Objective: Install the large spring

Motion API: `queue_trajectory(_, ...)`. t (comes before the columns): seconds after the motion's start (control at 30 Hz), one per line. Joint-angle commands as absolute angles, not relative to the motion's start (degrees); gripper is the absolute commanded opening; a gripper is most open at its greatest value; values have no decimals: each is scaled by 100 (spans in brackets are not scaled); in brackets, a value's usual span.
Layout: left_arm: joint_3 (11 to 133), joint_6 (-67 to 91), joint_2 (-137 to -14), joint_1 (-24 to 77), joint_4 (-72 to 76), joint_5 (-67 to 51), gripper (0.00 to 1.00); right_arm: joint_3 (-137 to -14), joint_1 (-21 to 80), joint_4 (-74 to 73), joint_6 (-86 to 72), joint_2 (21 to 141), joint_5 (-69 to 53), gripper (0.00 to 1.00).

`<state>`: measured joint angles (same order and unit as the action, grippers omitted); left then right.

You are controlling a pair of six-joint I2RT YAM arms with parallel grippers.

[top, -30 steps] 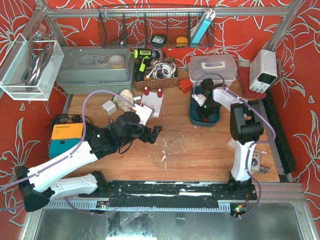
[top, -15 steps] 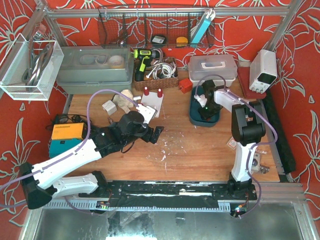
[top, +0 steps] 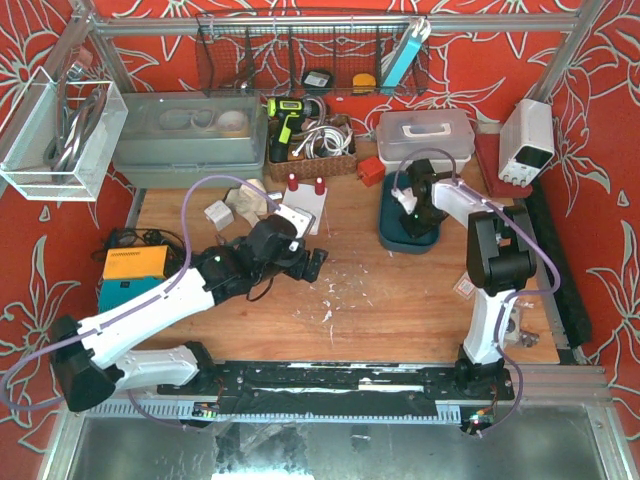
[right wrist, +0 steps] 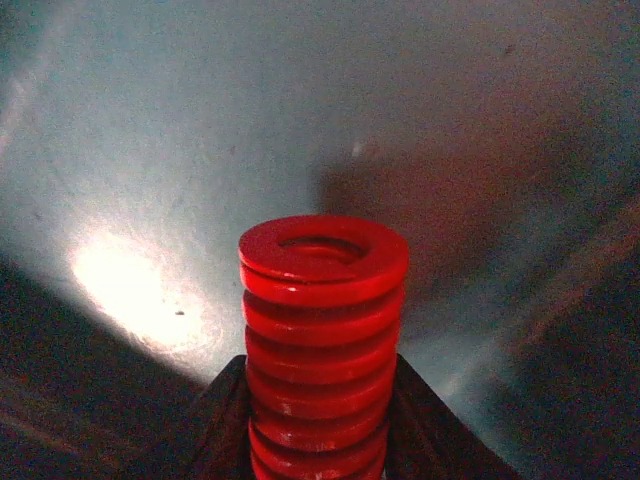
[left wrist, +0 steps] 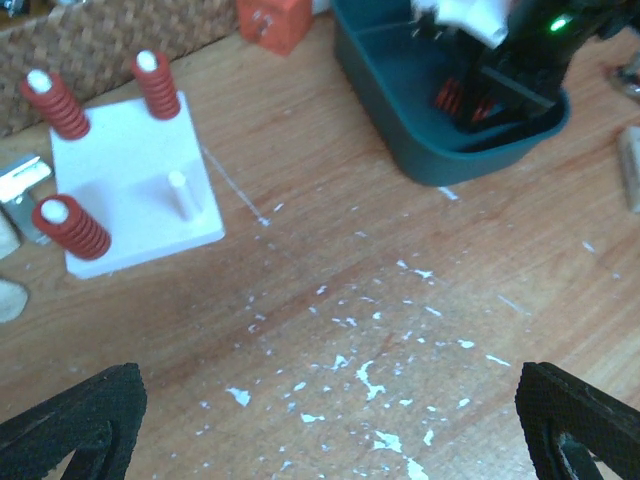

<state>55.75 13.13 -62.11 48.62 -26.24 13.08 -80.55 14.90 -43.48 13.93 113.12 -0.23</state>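
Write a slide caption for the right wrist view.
Right gripper pinching a red spring by its lower coils inside the teal bin.

Three springs sit on the peg block, which lies on the table. Right of the peg block is the tray, and the large spring is in it, between the fingers of the right gripper. The basket is just behind the peg block.

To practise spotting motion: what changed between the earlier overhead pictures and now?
The open left pincer advanced toward the peg board. The right pincer, in the teal bin, closed on the large spring. Board and bin stayed put.
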Motion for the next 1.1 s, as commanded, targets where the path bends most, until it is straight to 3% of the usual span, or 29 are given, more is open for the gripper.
queue_trajectory(0.0, 5874, 1725, -6603, 4489, -2973, 1066, 100, -8557, 1529, -4343, 1271, 10770, -247, 3)
queue_trajectory(0.33, 5558, 2623, -6714, 3310, -2717, -145, 97, -8605, 2299, -3785, 795, 9874, -845, 0)
queue_trajectory(0.6, 5472, 3494, -6742, 2935, -1895, -1378, 74, -6704, 3140, -1725, 676, 8223, -1529, 0)
queue_trajectory(0.67, 5498, 3757, -6675, 2916, -1635, -1577, 64, -6027, 3298, -1109, 772, 7551, -1509, 0)
queue_trajectory(0.8, 5614, 4367, -6717, 2899, -1163, -2288, 48, -5587, 3638, -1224, 1211, 6935, -1460, 0)
queue_trajectory(0.93, 5735, 4744, -6936, 2940, -931, -2862, 47, -5344, 3721, -1358, 1361, 6555, -1493, 0)
queue_trajectory(1.0, 5946, 4679, -7135, 3027, -1105, -3006, 53, -5193, 3728, -1260, 1357, 6390, -1520, 0)
queue_trajectory(1.07, 6208, 4654, -7350, 3118, -1284, -3134, 66, -5107, 3731, -1278, 1294, 6274, -1492, 0)
